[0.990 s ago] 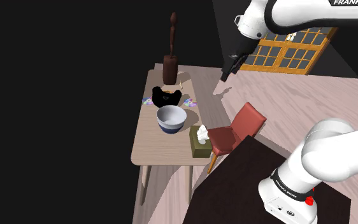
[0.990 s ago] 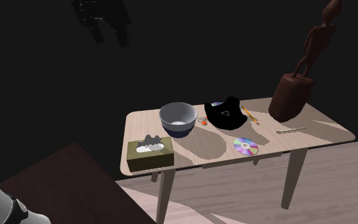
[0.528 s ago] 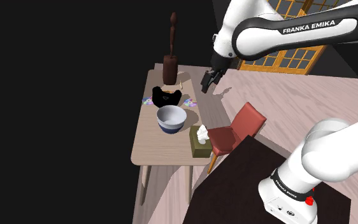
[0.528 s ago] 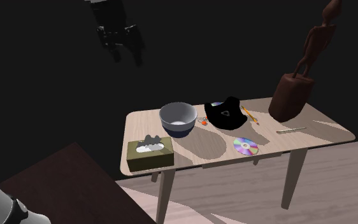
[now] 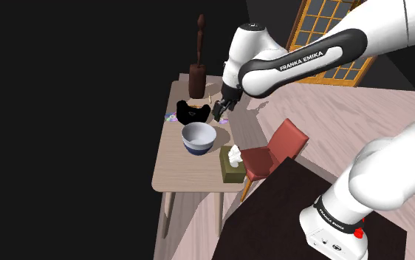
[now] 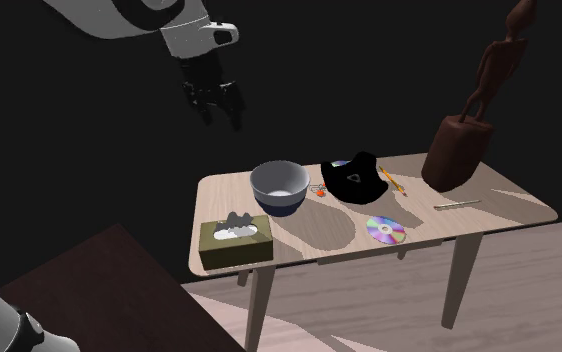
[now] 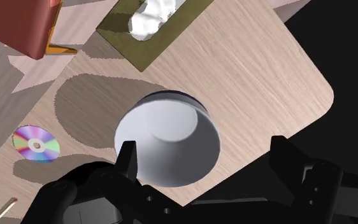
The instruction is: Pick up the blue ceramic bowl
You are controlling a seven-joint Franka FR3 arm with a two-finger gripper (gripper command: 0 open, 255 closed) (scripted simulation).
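Observation:
A bowl [image 5: 198,137] with a pale grey inside and a dark blue outside stands upright on the small wooden table [image 5: 191,176], between a tissue box and a black object. The second exterior view has the bowl [image 6: 279,186] near the table's left end. My gripper [image 5: 219,112] hangs in the air above and just beyond the bowl, open and holding nothing. In the second exterior view the gripper [image 6: 221,112] is up and to the left of the bowl. The wrist view looks down on the bowl [image 7: 168,137], with my gripper [image 7: 203,149] spread wide over it and well above it.
An olive tissue box [image 5: 232,162] sits beside the bowl, and a red chair [image 5: 276,148] stands against that side of the table. A black object [image 6: 355,178], a CD [image 6: 386,231], a pencil [image 6: 456,204] and a tall dark wooden statue [image 6: 469,110] occupy the table's other half.
The arm has swung down and toward the shoulder view's left, bringing the gripper from high beside the table to well above the bowl and to one side of it. The fingers stayed open. Nothing on the table moved.

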